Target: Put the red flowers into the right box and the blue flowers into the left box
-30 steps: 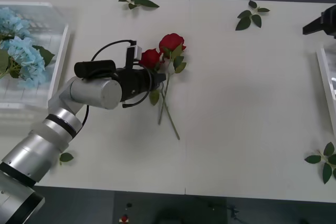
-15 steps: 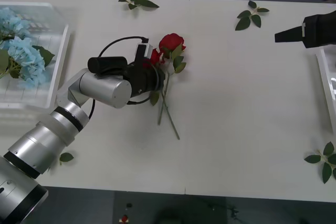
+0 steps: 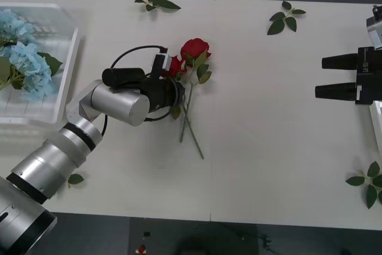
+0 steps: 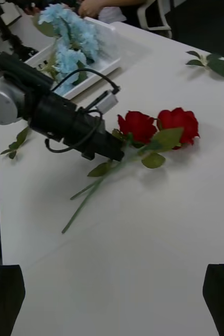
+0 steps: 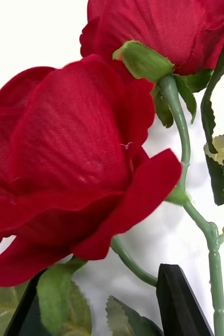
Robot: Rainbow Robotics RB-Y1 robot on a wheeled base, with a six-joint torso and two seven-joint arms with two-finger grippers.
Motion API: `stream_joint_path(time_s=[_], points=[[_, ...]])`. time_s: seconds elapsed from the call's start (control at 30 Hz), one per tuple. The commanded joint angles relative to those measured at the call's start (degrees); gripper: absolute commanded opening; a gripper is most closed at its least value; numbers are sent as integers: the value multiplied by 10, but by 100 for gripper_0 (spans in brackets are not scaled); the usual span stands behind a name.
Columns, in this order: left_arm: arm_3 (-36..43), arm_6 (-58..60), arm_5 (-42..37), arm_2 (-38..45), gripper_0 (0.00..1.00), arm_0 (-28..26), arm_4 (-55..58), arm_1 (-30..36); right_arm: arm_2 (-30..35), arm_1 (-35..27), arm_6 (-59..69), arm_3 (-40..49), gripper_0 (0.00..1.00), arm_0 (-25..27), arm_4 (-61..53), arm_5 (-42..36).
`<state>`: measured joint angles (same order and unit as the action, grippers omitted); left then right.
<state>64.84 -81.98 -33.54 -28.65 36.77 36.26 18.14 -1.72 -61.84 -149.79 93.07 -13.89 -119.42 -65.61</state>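
While hidden overhead, left claw (image 5: 98, 304) fingers straddle red flowers (image 5: 75, 163) stem.

white table (image 3: 268, 135) | on it: red flowers (image 3: 194, 49), left box (image 3: 68, 64), loose leaf sprigs (image 3: 285, 19)

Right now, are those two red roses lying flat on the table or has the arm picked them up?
Lying flat. Both red flowers rest on the table, stems crossed, with the left gripper at the nearer bloom's stem.
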Motion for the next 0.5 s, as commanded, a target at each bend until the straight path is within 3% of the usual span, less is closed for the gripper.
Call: stream_joint_path(time_s=[0.03,0.07,0.17,0.2,0.5], points=[[-17,11,-4,-20,52,15,-16,-12,-7,-3,-52,5,100,-11,-45,-24],[-17,10,-4,-25,49,15,-30,-11,-7,0,-52,5,100,-11,-52,-29],[-17,9,-2,-33,24,15,-64,-13,-7,8,-52,5,100,-11,-62,-36],[-17,9,-2,-35,3,15,-73,-13,-7,11,-52,5,100,-11,-65,-37],[-17,14,1,-37,0,13,-131,-15,-7,15,-52,5,100,-6,-75,-38]])
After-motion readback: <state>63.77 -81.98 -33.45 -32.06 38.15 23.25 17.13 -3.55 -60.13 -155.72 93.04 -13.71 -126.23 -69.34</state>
